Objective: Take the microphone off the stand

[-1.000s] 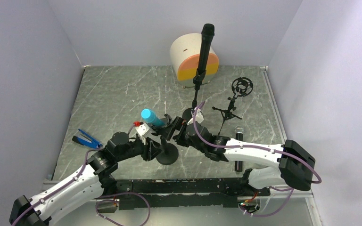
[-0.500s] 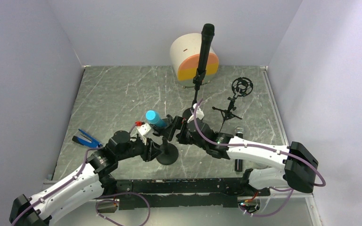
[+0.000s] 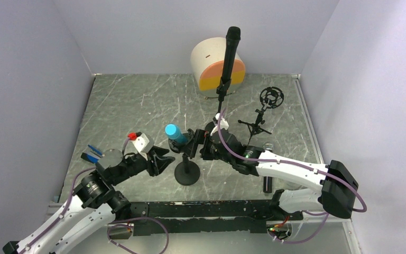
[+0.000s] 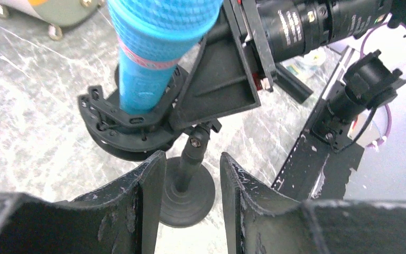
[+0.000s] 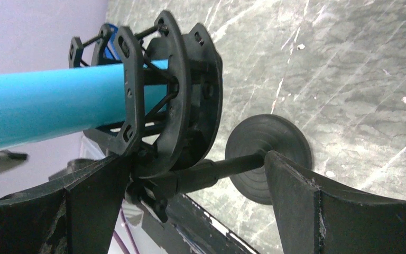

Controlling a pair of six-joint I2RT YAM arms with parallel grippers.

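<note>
The blue microphone (image 3: pixel 173 132) sits tilted in a black shock mount (image 3: pixel 186 142) on a short black stand with a round base (image 3: pixel 186 175). My right gripper (image 3: pixel 196 144) is open, its jaws standing either side of the mount's joint and the stand pole (image 5: pixel 232 166). In the right wrist view the microphone (image 5: pixel 42 114) runs left out of the mount (image 5: pixel 175 95). My left gripper (image 3: pixel 162 159) is open and empty, just left of the stand. In the left wrist view the microphone (image 4: pixel 150 47), the mount (image 4: pixel 129 119) and the base (image 4: pixel 190 196) lie beyond my fingers (image 4: pixel 148 190).
A tall black microphone (image 3: pixel 231 50) stands on its own stand at the back, before a white and orange cylinder (image 3: pixel 210 66). A small tripod with an empty shock mount (image 3: pixel 270 97) is at the right. A black microphone (image 3: pixel 267 174) lies near the right arm. A blue-handled tool (image 3: pixel 92 155) lies at the left.
My left gripper has moved up, still just left of the stand. My right gripper has moved a little at the mount.
</note>
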